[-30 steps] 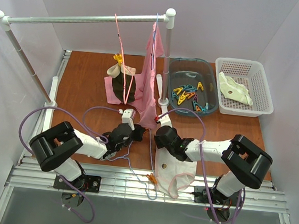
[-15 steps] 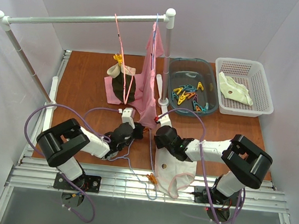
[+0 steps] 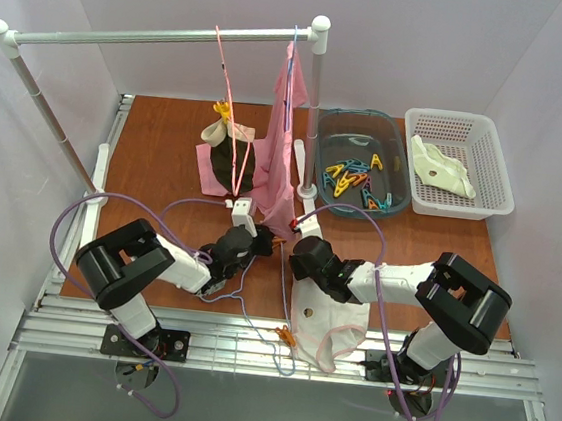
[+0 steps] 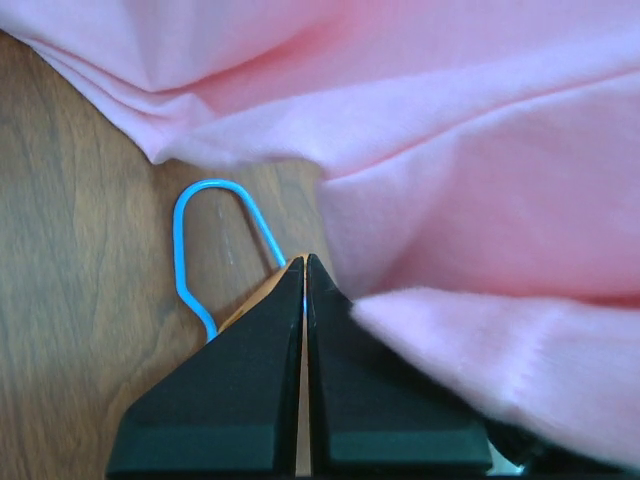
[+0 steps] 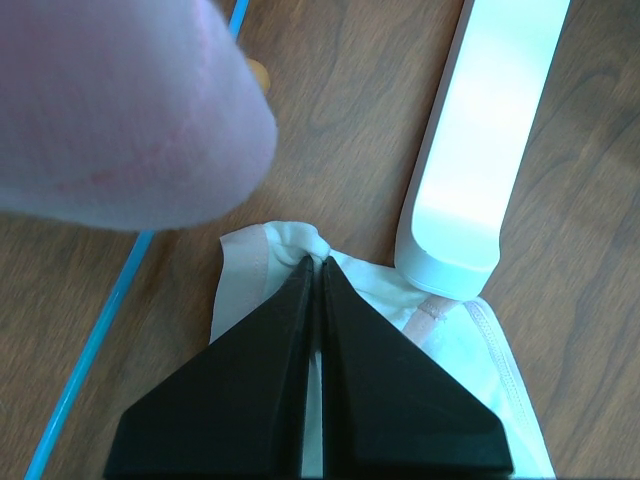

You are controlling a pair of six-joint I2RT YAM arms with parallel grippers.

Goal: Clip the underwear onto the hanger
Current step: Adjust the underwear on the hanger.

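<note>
The underwear [image 3: 335, 322] is spread at the near edge of the worktop [image 3: 156, 157], right of centre. Its far corner is bunched in the right pincer [image 5: 315, 262], whose tips are pressed together on the fold. It looks thin, light and limp, so it will probably sag and slip; the pink-edged hem seems the firmer place to hold and clip.

The hanger [image 4: 214, 183] lies flat just left of it. The left pincer [image 4: 305, 262] is pressed together beside the loop at its far end, and I cannot tell whether it holds the orange sliver under it.

Only the left wrist view shows that loop, near a hanging pink garment [image 3: 282, 150]. Only the overhead view shows the underwear's full spread.
</note>
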